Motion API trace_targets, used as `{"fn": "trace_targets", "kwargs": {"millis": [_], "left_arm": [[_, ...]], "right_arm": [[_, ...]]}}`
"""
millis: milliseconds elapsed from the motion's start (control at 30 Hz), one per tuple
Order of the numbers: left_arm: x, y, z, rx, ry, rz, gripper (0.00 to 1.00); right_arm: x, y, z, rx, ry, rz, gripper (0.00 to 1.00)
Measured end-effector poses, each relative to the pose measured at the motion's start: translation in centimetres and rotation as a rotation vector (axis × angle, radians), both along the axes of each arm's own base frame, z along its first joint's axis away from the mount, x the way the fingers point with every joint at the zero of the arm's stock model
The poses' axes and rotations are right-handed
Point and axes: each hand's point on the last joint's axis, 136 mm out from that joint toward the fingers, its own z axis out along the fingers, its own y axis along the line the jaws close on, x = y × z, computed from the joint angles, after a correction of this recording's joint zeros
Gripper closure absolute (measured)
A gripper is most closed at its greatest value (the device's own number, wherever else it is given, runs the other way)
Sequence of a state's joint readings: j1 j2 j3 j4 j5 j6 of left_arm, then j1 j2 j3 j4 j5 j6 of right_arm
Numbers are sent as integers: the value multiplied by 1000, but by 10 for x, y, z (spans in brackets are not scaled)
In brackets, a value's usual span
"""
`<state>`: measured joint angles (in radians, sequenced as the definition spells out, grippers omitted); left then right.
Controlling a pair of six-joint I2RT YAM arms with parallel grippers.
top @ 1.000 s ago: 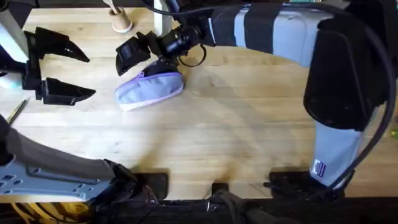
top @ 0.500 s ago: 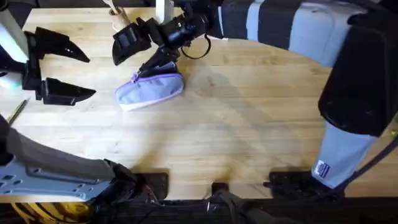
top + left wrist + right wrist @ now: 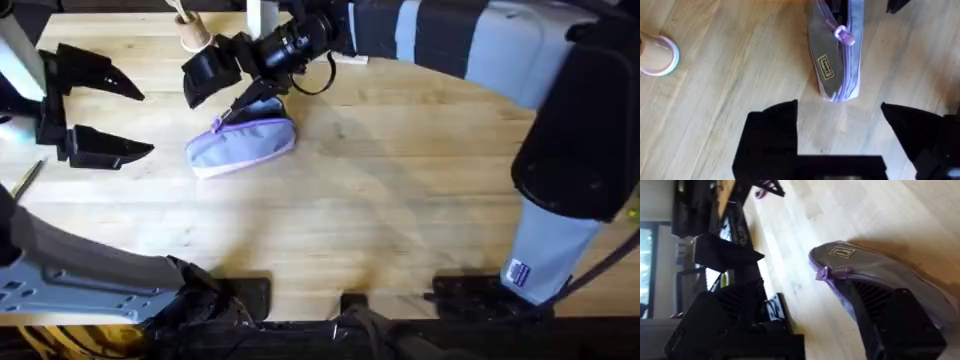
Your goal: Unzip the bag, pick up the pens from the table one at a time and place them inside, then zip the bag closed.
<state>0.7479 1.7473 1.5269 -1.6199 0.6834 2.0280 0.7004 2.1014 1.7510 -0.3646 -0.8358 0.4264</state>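
Observation:
The lavender bag (image 3: 243,143) lies on the table (image 3: 380,200) at the far left of centre, with its zipper pull (image 3: 844,34) near one end. My right gripper (image 3: 207,108) reaches across from the right and stands open over the bag's far side. One of its fingers (image 3: 890,317) hovers above the bag's top by the zipper; the other is clear of it. My left gripper (image 3: 145,122) hangs open to the left of the bag with nothing between its fingers (image 3: 772,132). A thin pen (image 3: 25,178) lies at the table's left edge.
A small wooden cup (image 3: 192,32) stands at the far edge behind the bag. A round wooden piece with a pale rim (image 3: 657,55) appears in the left wrist view. Bare tabletop stretches across the middle and right.
My right gripper has shifted toward the far edge, leaving one finger above the bag. The bag and the left gripper have stayed put.

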Motion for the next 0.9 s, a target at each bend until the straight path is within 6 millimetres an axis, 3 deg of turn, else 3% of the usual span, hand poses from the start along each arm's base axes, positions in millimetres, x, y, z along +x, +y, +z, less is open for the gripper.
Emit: {"fn": "trace_targets", "kwargs": {"millis": [100, 367, 500, 600, 900], "left_arm": [[0, 0, 0, 0, 0, 0, 8], [1, 4, -3, 23, -4, -4, 7], [1, 5, -5, 25, 6, -6, 7], [2, 6, -10, 18, 18, -7, 7], [2, 7, -11, 21, 15, -7, 8]], "right_arm": [[3, -4, -4, -95, -51, -59, 4], [9, -28, 11, -412, -236, -331, 4], [-3, -15, 11, -447, -313, -349, 4], [-25, 1, 11, -452, -344, -312, 4], [-16, 7, 15, -426, -262, -493, 4]]}}
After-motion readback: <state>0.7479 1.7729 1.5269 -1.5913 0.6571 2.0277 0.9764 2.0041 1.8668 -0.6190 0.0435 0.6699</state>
